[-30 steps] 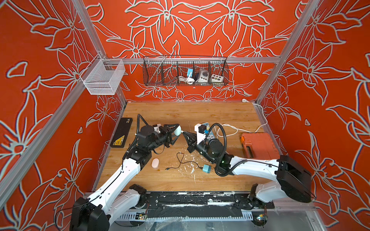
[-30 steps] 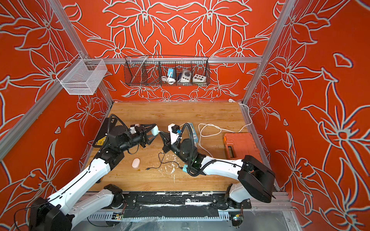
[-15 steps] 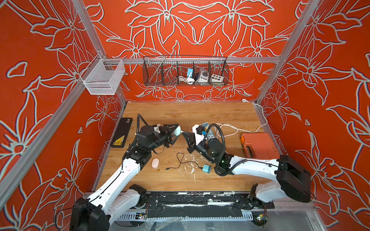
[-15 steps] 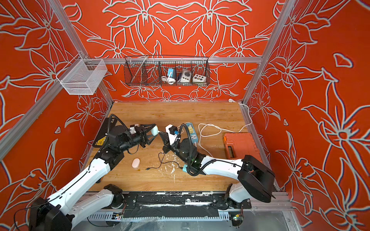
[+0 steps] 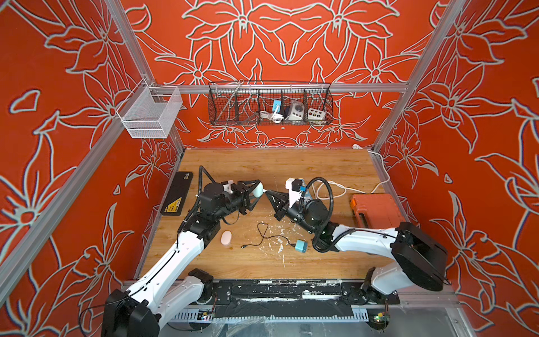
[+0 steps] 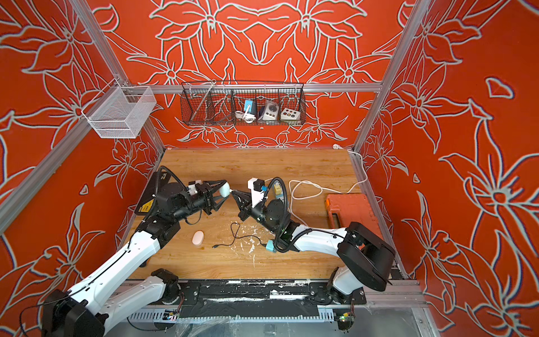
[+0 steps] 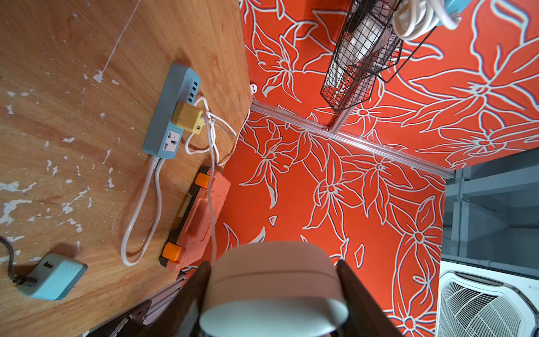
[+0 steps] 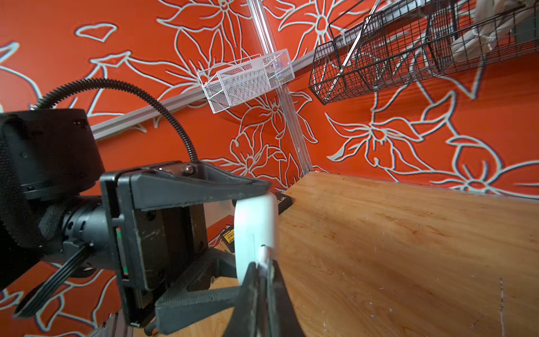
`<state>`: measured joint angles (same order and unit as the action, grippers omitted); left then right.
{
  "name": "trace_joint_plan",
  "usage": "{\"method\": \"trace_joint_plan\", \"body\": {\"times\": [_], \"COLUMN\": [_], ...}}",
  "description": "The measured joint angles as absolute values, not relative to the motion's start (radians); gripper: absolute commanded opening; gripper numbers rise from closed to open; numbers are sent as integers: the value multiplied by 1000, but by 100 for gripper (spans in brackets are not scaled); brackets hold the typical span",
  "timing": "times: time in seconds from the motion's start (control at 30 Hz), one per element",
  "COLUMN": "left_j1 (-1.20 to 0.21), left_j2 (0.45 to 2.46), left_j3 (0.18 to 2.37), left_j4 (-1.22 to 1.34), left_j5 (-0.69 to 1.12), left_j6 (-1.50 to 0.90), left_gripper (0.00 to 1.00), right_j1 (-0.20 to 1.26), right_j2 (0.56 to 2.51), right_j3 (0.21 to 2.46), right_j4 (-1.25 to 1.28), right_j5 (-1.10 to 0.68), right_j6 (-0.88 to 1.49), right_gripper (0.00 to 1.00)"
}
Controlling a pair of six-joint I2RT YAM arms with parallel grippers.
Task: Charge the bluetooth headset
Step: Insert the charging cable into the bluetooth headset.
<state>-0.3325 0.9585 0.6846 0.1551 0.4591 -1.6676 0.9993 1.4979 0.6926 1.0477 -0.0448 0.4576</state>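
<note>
Headset case (image 7: 274,289) is held up off the table (image 5: 291,166), clamped between my left gripper's (image 5: 256,192) fingers (image 7: 358,306). My right gripper (image 5: 266,191) has its fingers pinched together on a small white piece (image 8: 264,253) (too small for me to identify), whose tip touches the case. A blue charger (image 5: 300,246) and its black cable (image 5: 262,233) lie on the wood nearby.

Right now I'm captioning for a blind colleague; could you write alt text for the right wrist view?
The left gripper holds a white case above the table, and the right gripper, shut on a small white piece, has it at the case's face. A black wire basket hangs behind.
</note>
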Motion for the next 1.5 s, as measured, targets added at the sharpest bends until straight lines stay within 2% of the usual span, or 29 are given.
{"method": "trace_joint_plan", "body": {"times": [0.17, 0.7, 1.17, 1.43, 1.5], "left_j1": [-330, -314, -307, -306, -300], "left_j2": [958, 966, 984, 984, 984], "left_j3": [685, 743, 744, 744, 744], "left_j4": [151, 105, 105, 92, 81], "left_j5": [458, 454, 453, 448, 452], "left_j6": [-1660, -1594, -1591, -1589, -1586], "left_gripper": [16, 7, 5, 9, 10], "right_j1": [997, 963, 958, 958, 958], "right_j2": [1499, 1499, 1511, 1512, 1512], "right_j3": [698, 774, 789, 790, 789], "right_j4": [1035, 945, 918, 911, 904], "right_j5": [-52, -131, -131, -131, -132], "right_j6": [446, 398, 395, 399, 400], "right_gripper": [0, 0, 0, 0, 4]}}
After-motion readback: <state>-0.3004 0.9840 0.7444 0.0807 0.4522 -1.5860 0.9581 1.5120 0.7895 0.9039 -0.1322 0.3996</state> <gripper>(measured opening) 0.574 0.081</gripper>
